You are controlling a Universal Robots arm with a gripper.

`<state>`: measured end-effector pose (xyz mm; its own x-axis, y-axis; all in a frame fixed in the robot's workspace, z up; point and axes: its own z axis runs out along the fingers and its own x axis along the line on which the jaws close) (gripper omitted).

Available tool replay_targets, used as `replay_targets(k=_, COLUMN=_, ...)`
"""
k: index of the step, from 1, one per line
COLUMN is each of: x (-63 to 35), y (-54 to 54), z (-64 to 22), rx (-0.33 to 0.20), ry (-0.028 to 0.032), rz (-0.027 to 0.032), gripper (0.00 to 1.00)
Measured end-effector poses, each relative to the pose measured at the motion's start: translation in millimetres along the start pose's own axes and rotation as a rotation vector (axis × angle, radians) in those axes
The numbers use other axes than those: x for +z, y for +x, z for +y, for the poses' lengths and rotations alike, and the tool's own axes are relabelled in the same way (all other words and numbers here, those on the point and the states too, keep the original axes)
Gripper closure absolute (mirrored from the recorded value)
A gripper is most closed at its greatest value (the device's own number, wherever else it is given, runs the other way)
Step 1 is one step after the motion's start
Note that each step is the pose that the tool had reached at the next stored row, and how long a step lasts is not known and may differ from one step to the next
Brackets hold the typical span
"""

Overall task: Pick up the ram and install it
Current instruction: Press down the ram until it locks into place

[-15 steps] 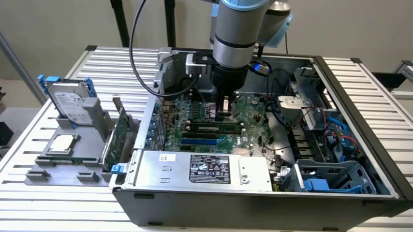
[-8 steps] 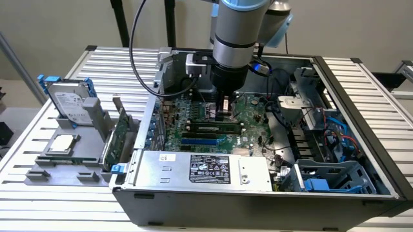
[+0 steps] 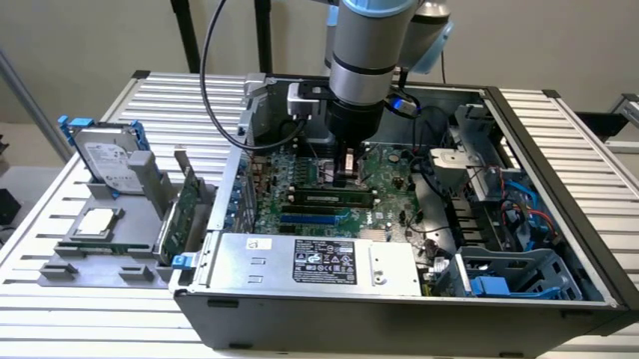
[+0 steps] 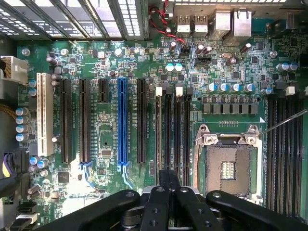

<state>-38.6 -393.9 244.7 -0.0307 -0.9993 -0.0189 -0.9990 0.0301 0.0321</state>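
The ram point(image 3: 334, 198) is a slim green stick with dark chips, standing in the memory slot nearest the black and blue card slots on the motherboard point(image 3: 390, 168). The wrist view shows the ram point(image 4: 158, 134) edge-on as a thin line between white clips. My gripper point(image 3: 346, 179) hangs low over the board just beyond the ram, above the memory slots. Its black fingers point(image 4: 163, 180) are pressed together, shut, with nothing visible between them. The gripper point(image 4: 168, 175) sits over the end of the neighbouring bare slots.
The open computer case point(image 3: 559, 187) holds a power supply point(image 3: 319, 262), cables and a drive bay point(image 3: 519, 273). The bare processor socket point(image 4: 228, 166) lies beside the slots. At the exterior view's left, a grey stand point(image 3: 60, 269) carries a hard drive point(image 3: 105, 161), a silver chip point(image 3: 95, 222) and an expansion card point(image 3: 179, 217).
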Motion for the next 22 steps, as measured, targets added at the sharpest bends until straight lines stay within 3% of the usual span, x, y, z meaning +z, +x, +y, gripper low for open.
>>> replay_targets(k=8, x=2.8, y=0.2, z=5.0, rx=0.003, ry=0.0001, rz=0.0002, gripper=1.0)
replay_targets(k=15, x=4.9, y=0.8, z=4.7, rx=0.004, ry=0.0006, rz=0.0155, gripper=1.0)
replay_targets(k=22, x=13.2, y=3.3, z=2.2, rx=0.004, ry=0.0007, rz=0.0168, gripper=1.0)
